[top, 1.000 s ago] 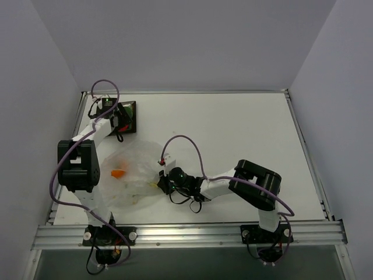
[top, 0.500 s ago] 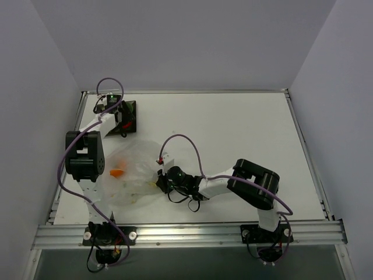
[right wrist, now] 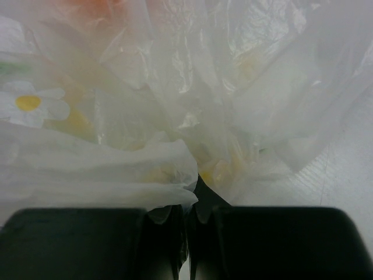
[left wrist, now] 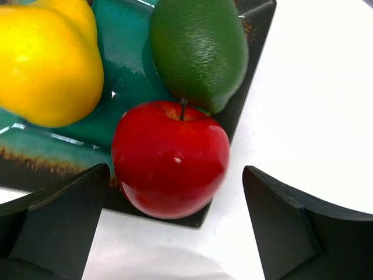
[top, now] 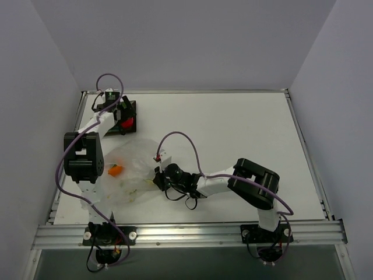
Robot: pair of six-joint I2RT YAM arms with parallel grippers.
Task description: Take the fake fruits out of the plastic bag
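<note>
plastic bag point(top: 131, 175) lies on a white table point(top: 245, 128) enclosed by lilac-grey walls point(top: 175, 41)

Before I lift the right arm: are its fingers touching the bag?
Touching. The right wrist view shows a fold of the bag drawn into the seam between the shut right fingers, pinched there.

white table point(top: 245, 134), pale lilac walls point(top: 175, 41)

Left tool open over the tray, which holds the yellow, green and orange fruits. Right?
No. The left wrist view shows the tray holding a yellow fruit, a green fruit and a red fruit, not an orange one; the left tool is open over it.
</note>
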